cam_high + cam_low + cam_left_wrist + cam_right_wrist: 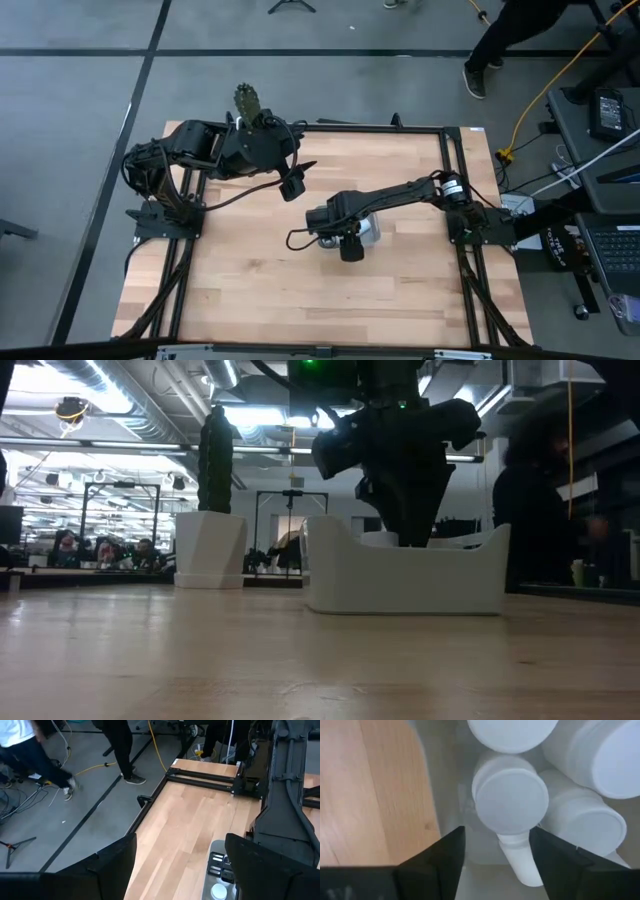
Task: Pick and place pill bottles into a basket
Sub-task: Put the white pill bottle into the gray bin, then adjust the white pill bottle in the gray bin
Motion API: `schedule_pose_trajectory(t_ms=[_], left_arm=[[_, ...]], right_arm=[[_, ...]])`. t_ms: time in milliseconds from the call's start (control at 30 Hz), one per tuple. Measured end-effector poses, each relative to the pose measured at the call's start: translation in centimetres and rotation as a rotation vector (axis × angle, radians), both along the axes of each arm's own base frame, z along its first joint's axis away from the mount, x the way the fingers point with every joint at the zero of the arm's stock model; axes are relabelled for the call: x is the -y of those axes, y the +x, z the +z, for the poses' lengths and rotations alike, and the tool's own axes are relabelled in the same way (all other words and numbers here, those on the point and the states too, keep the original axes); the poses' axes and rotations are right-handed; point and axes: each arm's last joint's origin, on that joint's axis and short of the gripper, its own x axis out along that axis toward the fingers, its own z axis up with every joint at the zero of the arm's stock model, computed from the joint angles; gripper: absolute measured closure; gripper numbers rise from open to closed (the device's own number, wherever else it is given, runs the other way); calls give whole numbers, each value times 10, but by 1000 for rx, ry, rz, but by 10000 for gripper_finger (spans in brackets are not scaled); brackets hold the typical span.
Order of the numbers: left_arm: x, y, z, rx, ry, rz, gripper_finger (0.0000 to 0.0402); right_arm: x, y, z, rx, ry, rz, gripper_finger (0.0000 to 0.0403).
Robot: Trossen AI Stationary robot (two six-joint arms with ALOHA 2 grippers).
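The pale basket (371, 231) stands at the table's middle and shows in the low view (405, 575). Several white pill bottles (510, 800) stand or lie inside it. My right gripper (495, 857) is open and points down into the basket (410, 525). Its fingers stand on either side of a capped bottle, and I see no touch. My left gripper (293, 185) is open and empty, raised above the table's far left part. Its wrist view (180, 865) looks across the table at the basket (216, 865) and one bottle cap (218, 892).
A white hexagonal pot with a cactus (210, 545) stands at the table's far edge (247, 100), behind my left arm. Bare wood lies on the near side of the basket. A person stands beyond the far right corner (510, 40).
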Motion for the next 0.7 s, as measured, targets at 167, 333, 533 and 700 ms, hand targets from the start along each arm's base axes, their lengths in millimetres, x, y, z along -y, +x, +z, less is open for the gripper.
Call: schedule_pose_trajectory(t_ms=[167,333,533,700], left_arm=[[0,0,0,-3,0,0,106],[0,2,-5,-23,2,-1,106],[2,5,-10,-50,-20,-34,106],[5,4,-10,-49,-22,-44,106]], right_arm=[[0,0,0,0,0,3,176],[0,-2,6,-32,-4,-1,182],[0,-4,11,-49,-6,-3,172],[0,-3,10,-38,-6,-4,161]])
